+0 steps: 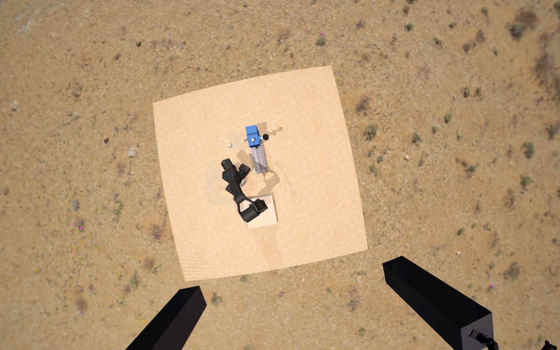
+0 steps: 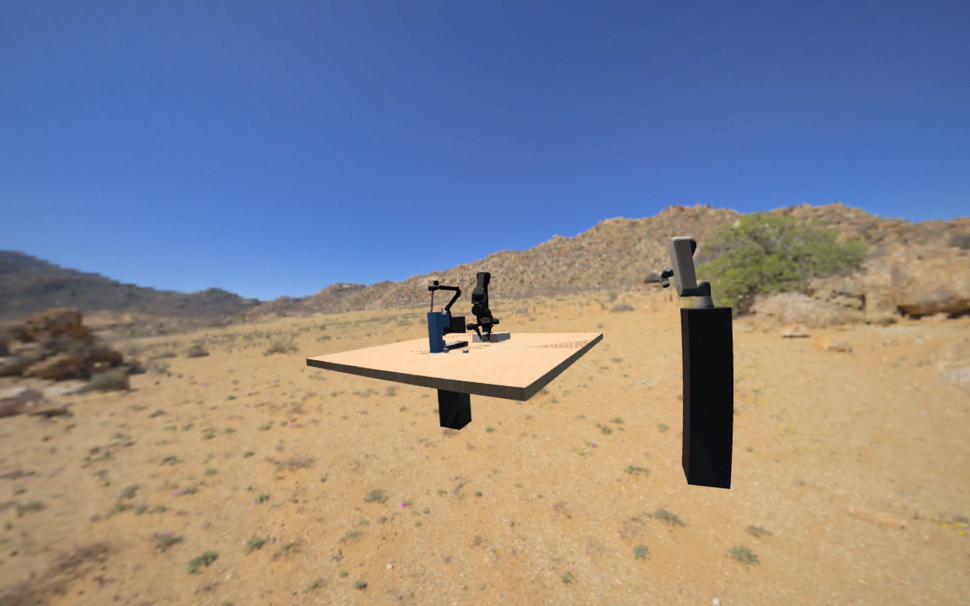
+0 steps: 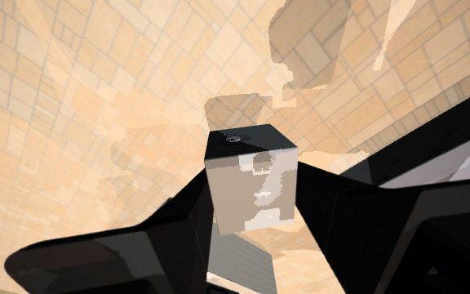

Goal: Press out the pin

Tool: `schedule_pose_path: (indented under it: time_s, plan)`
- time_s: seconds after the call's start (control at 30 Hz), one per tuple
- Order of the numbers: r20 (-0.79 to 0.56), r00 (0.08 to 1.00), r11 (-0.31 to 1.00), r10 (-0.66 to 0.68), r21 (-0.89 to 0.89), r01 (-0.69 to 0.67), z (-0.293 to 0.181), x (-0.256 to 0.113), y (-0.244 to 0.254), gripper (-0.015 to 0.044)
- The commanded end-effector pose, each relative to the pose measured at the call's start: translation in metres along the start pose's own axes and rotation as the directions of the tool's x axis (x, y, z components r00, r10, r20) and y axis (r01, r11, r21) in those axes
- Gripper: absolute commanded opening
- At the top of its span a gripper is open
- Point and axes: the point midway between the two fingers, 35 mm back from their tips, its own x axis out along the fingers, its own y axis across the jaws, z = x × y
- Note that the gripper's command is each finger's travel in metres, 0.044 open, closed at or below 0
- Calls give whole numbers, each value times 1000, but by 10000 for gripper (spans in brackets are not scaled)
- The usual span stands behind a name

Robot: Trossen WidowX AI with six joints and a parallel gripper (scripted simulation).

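The block is gripped between the two black fingers of the pincer, with a small round metallic spot visible on its dark upper face. It is off the press, on the near left side of it. From the pincer, the black arm runs back to a pale base plate, nearer in the scene. Farther off stands the blue press, a long grey part reaching from it toward the near side. A black knob sits just beside the press on the right; a thin rod rises above the press. Left of the press, a small pale piece lies on the wood-toned counter; whether it is the cup, I cannot tell. Sandy ground surrounds everything.
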Motion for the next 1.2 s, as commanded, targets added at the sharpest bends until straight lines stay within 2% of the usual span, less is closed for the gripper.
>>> schedule_pose_path:
  time_s: [0.0, 0.27, 0.53, 0.87, 1.17]
  plan:
    - [-12, 1000, 990, 26, -140, -27, 1, 0, 0, 0]
    - [-34, 997, 919, 63, -387, -71, 1, 0, 0, 0]
    - [-54, 994, 787, 100, -607, -112, 1, 1, -1, 0]
    - [-78, 986, 549, 147, -823, -146, 2, 1, -1, 0]
    - [-97, 977, 287, 190, -946, -149, 2, 1, -2, 0]
